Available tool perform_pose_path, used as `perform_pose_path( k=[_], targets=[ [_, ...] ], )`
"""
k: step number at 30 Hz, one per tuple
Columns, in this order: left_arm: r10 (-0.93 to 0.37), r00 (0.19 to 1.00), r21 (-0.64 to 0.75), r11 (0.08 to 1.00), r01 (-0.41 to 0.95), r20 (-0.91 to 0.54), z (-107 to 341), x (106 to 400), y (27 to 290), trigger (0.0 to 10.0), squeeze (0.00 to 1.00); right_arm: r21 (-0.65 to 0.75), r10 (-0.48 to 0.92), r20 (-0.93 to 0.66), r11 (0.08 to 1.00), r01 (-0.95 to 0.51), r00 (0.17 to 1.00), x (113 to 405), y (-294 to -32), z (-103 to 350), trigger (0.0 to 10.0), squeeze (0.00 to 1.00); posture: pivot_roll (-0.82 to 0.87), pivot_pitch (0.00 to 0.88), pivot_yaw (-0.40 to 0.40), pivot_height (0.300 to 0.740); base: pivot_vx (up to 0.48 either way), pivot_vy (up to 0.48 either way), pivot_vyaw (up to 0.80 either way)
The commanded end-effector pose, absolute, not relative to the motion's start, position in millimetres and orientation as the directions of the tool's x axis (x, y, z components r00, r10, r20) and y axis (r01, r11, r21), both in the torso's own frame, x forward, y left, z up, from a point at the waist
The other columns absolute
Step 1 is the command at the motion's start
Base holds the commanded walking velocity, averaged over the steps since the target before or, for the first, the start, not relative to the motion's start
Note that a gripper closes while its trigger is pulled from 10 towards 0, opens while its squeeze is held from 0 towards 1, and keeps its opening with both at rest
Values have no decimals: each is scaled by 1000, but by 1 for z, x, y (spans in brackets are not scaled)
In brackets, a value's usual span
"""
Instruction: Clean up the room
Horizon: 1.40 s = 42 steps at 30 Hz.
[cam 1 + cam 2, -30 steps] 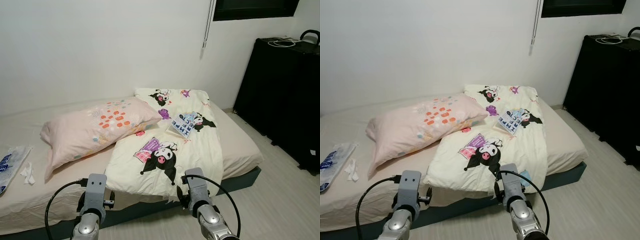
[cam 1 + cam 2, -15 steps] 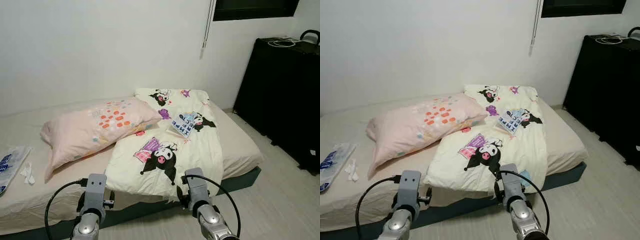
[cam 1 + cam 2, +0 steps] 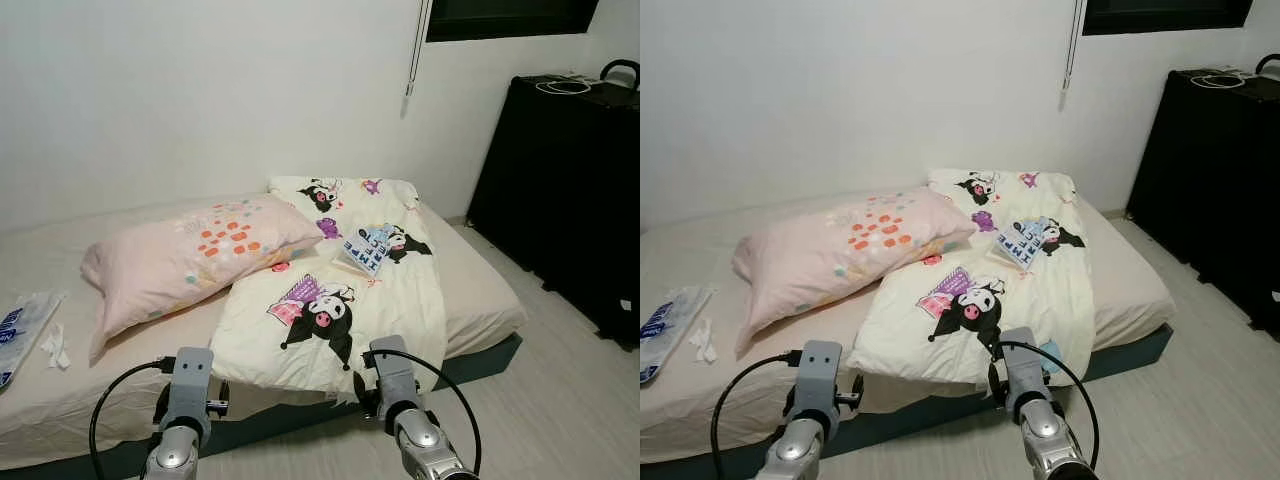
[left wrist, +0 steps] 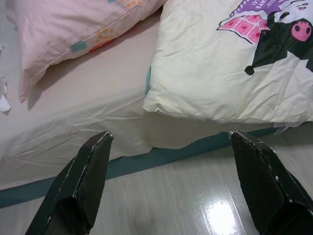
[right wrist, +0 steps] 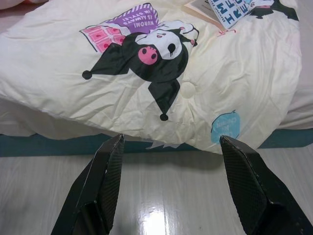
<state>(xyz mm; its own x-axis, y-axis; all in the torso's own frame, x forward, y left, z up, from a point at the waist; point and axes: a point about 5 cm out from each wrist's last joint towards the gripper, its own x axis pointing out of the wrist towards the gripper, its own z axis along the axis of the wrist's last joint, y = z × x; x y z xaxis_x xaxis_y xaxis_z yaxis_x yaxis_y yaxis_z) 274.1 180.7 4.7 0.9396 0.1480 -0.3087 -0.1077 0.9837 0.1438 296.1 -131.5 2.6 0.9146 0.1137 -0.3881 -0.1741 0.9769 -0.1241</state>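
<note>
Bedside standoff: you've got both grippers low over the floor, empty, with the whole bed ahead of you.

Head views first: the blanket [image 3: 335,290] runs lengthwise from the wall down to the near edge, the pink pillow [image 3: 190,255] lies to its left, a booklet [image 3: 363,250] sits on the blanket, and a plastic wrapper [image 3: 18,330] and tissue scraps [image 3: 52,345] lie far left. Left wrist view now: your left gripper [image 4: 171,142] has its fingers spread wide, the blanket's near corner straight ahead between them, above the floor. Right wrist view: your right gripper [image 5: 168,142] is just as wide, the blanket's hem hanging dead ahead. Your right arm looks nearer the booklet; your left, the litter.
</note>
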Motion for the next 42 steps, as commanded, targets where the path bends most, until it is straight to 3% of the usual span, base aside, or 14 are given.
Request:
perform_pose_path(
  k=[1, 14, 42],
  targets=[
    [156, 937, 145, 983, -116, -313, 5, 275, 183, 10000, 0, -126, 120, -382, 975, -180, 916, 297, -129, 4, 10000, 0, 21, 0, -6, 740, 0, 0, 0],
    [155, 937, 151, 982, -113, -314, 5, 275, 183, 10000, 0, -140, 126, -383, 971, -192, 915, 298, -128, 4, 10000, 0, 22, 0, -5, 740, 0, 0, 32],
    [152, 941, 151, 982, -110, -302, 7, 275, 184, 10000, 0, -146, 129, -384, 969, -198, 914, 297, -127, 3, 10000, 0, 23, 0, -2, 740, 0, 0, 800]
  ],
)
